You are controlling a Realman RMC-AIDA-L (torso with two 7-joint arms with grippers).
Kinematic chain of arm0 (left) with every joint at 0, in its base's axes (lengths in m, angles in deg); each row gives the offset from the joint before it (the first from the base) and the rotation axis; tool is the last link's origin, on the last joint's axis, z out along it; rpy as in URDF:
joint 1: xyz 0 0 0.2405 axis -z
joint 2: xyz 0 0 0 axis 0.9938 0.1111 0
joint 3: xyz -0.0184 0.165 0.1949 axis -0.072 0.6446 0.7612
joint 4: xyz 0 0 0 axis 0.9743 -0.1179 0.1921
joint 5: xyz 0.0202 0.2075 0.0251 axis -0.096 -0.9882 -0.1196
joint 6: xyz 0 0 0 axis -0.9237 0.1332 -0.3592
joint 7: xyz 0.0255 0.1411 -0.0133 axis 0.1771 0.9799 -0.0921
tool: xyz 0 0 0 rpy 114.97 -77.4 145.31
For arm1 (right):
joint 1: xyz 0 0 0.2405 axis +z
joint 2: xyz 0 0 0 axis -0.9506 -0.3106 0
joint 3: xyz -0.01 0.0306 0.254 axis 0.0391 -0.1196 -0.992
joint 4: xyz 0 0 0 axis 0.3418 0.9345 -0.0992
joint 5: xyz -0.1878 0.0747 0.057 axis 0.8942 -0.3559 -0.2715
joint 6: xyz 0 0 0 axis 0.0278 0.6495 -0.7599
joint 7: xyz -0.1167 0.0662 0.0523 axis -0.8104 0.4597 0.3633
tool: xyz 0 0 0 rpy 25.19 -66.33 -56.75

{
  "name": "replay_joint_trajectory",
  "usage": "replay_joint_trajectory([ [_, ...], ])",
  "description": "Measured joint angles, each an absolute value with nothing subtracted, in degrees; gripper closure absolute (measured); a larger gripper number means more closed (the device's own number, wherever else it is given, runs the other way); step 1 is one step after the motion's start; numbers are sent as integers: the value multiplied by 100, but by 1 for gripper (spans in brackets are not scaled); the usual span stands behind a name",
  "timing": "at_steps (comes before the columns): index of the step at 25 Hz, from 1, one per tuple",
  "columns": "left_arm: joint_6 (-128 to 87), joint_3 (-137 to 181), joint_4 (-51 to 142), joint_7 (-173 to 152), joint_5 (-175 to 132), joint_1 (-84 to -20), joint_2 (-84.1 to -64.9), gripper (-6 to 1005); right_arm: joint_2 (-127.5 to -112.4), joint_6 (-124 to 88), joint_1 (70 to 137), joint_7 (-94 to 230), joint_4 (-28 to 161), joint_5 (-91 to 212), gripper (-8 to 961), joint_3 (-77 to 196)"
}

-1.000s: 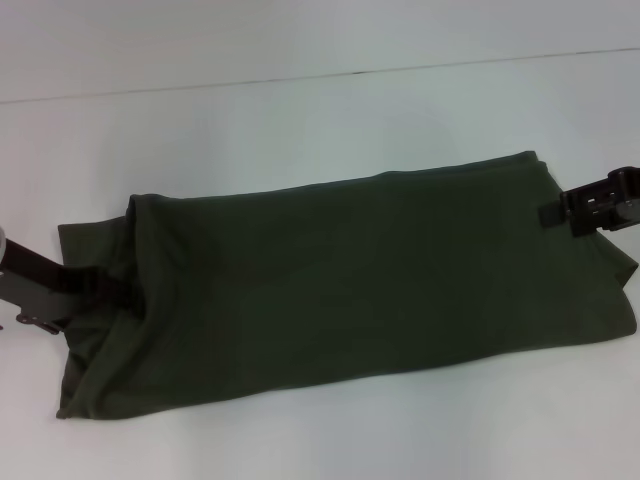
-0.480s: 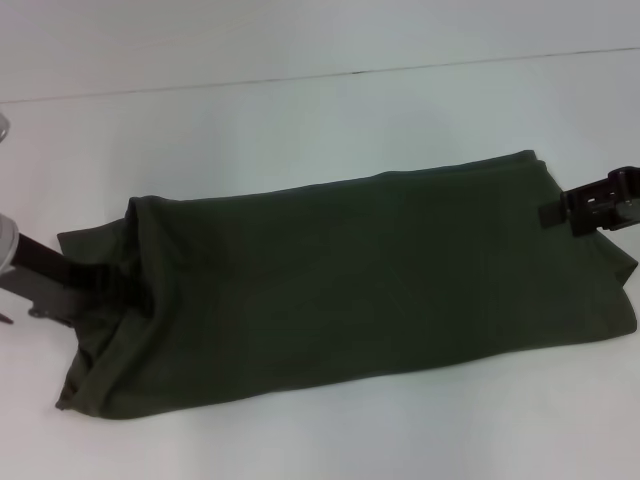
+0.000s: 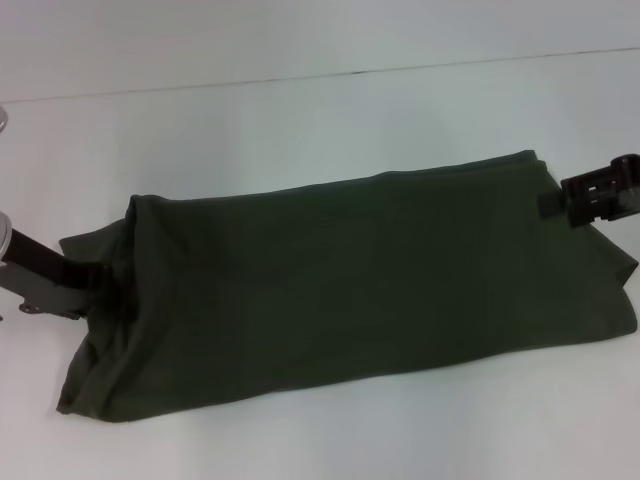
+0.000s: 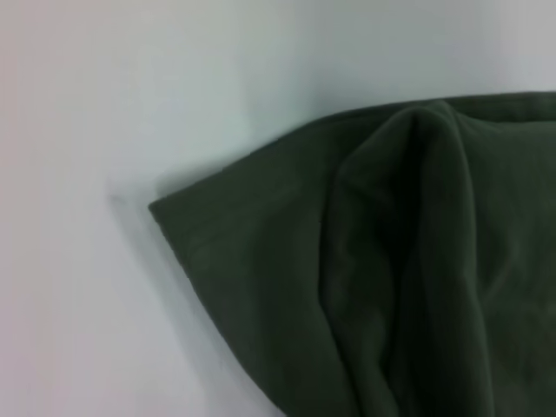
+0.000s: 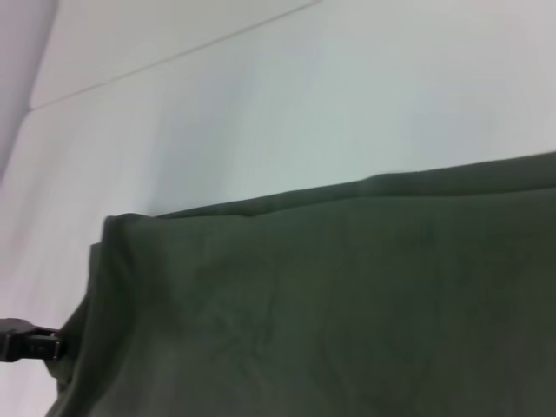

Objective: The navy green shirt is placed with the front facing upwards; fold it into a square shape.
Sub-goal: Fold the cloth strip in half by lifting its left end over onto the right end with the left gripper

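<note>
The dark green shirt (image 3: 350, 280) lies on the white table as a long folded band running from lower left to upper right, with plain cloth facing up and no lettering showing. Its left end is bunched into soft folds (image 4: 391, 261). My left gripper (image 3: 98, 276) sits low at that left end, against the cloth's edge. My right gripper (image 3: 548, 203) is at the far right end, open above the shirt's edge, well clear of the table. The right wrist view looks along the shirt (image 5: 347, 295) and catches the left gripper (image 5: 30, 343) at its far end.
The white table (image 3: 300, 120) spreads out behind and in front of the shirt, and a thin dark seam (image 3: 400, 68) crosses it at the back. Nothing else stands on it.
The left gripper began to close at the shirt's left end. The right gripper rose slightly at the right edge. The shirt has hardly shifted.
</note>
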State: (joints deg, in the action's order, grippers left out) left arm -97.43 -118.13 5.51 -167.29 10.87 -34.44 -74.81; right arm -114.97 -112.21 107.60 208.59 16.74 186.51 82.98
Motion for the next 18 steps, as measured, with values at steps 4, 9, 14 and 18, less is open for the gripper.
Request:
replay_joint_trajectory([
  [4,-9795,-11812,540,-16678,1093,-3435,-7479,779,-11445,-11264,10764,20884,1670,18617,220,8290],
  [9,-9824,-11845,539,-16635,1097,-3435,-7478,909,-11428,-11267,10727,20889,1679,18614,222,8282],
  [14,-9893,-11863,515,-16570,1192,-3430,-7478,948,-11427,-11270,10723,20890,1680,18614,220,8263],
  [18,-9959,-11871,451,-16518,1250,-3431,-7472,956,-11427,-11284,10721,20889,1680,18615,220,8262],
])
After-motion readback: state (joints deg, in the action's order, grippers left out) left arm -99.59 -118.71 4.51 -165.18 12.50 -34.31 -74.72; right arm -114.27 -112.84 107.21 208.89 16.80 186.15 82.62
